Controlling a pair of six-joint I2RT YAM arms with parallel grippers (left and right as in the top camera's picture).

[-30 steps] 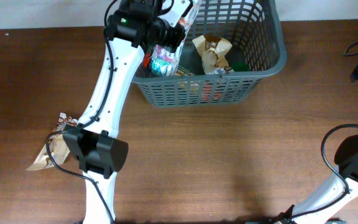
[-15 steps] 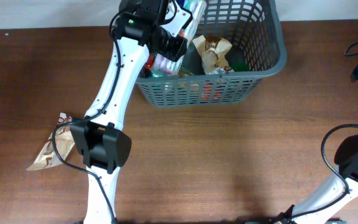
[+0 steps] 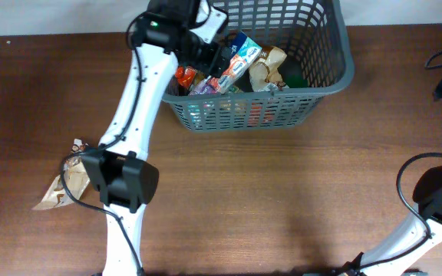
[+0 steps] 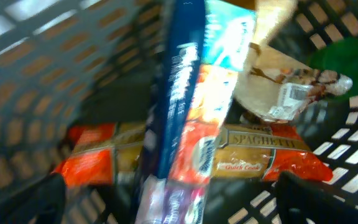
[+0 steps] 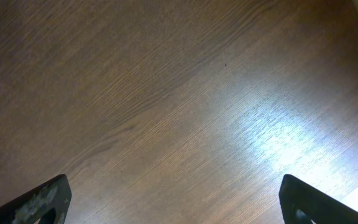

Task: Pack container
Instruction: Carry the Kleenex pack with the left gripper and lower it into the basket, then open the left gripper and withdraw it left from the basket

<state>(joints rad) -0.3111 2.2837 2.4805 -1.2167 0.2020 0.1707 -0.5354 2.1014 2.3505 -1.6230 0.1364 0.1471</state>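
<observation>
The container point(image 3: 324, 80), a dark grey slotted basket, stands at the table's far middle. My left gripper point(image 3: 209, 47) hangs open over its left part. In the left wrist view the left gripper point(image 4: 169, 186) has its jaws far apart, and a long blue, white and red packet point(image 4: 194, 118) lies loose between them, slanted over a spaghetti packet point(image 4: 263, 152). The same long packet point(image 3: 235, 64) leans across the other goods in the container. My right gripper point(image 5: 174, 186) is open over bare wood, with nothing between its fingers.
A tan crumpled bag point(image 3: 268, 65) and a green item point(image 4: 347, 59) also lie in the container. A brown snack bag point(image 3: 61, 186) rests on the table at the near left, beside the left arm's base. The right arm's base point(image 3: 436, 201) sits at the near right.
My left gripper has opened and let go of the long packet, which has dropped and now lies slanted inside the container. The right arm has not moved.
</observation>
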